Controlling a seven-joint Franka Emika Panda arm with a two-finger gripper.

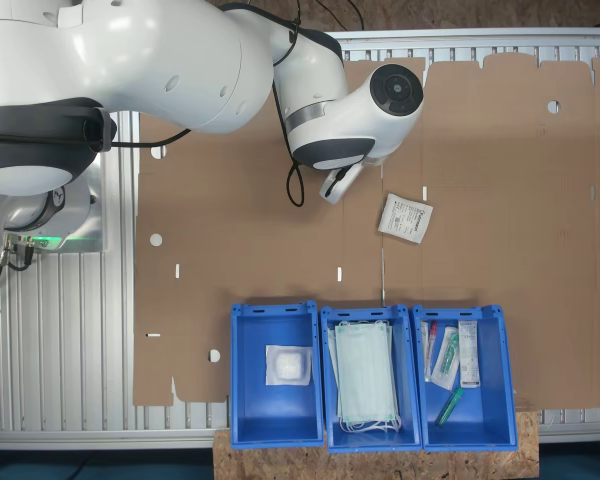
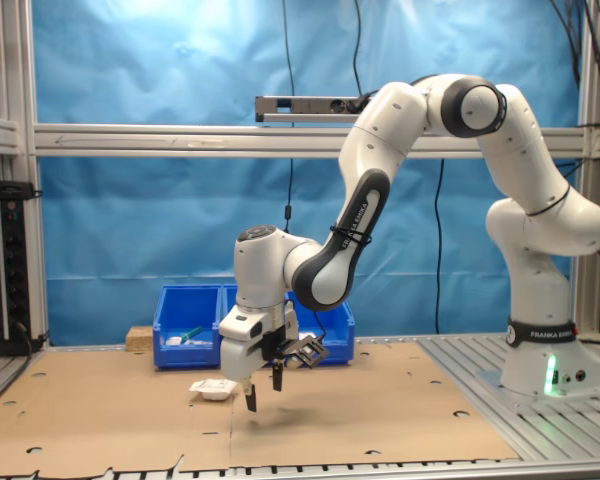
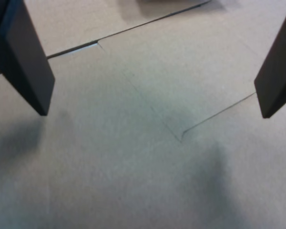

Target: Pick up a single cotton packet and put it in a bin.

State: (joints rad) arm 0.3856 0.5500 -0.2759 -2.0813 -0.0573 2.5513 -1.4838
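Claw [image 2: 264, 393] wide-spread over bare cardboard [image 3: 148, 157]

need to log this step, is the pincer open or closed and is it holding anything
Pincer: open, fingers wide apart, holding nothing; only bare cardboard lies between them.

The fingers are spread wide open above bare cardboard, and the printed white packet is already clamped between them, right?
Not clamped. The wrist view shows the open fingers with only cardboard between them. The first exterior view shows the printed white packet lying on the cardboard, apart from the arm.
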